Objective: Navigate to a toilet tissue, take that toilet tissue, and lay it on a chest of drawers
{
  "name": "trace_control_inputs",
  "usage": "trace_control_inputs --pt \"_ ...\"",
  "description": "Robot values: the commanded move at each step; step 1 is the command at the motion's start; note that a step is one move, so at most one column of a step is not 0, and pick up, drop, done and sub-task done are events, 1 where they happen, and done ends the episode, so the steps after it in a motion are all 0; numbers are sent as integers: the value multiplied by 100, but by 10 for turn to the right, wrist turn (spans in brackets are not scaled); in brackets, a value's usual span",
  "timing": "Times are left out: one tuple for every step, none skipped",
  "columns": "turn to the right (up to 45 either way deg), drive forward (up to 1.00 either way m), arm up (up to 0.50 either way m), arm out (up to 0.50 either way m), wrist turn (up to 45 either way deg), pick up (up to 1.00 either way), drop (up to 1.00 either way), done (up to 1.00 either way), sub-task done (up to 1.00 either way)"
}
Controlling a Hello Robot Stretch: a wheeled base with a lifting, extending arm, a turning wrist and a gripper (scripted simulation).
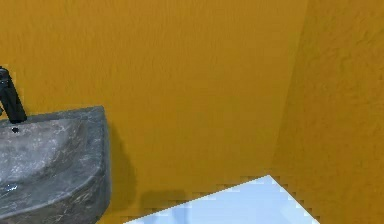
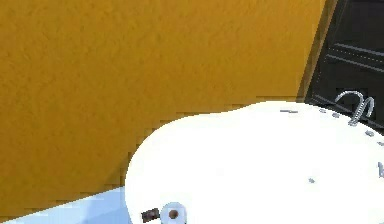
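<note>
A small pale roll with a dark centre (image 2: 176, 212), shaped like a toilet tissue roll, sits at the bottom edge of the arm side view. It lies against the near rim of a large white rounded tub (image 2: 270, 160). A small dark piece (image 2: 150, 214) is just left of the roll.
Orange walls (image 1: 200, 90) meet in a corner ahead. A grey stone sink (image 1: 50, 165) with a black tap (image 1: 10, 98) juts out at the forward view's left, above pale floor (image 1: 240, 205). The tub carries a chrome tap (image 2: 355, 105) at its right, before a dark panel (image 2: 355, 50).
</note>
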Motion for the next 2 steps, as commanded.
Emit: trace_control_inputs --pt "0 0 10 0 0 0 0 0 0" --pt "0 0 34 0 0 0 0 0 0"
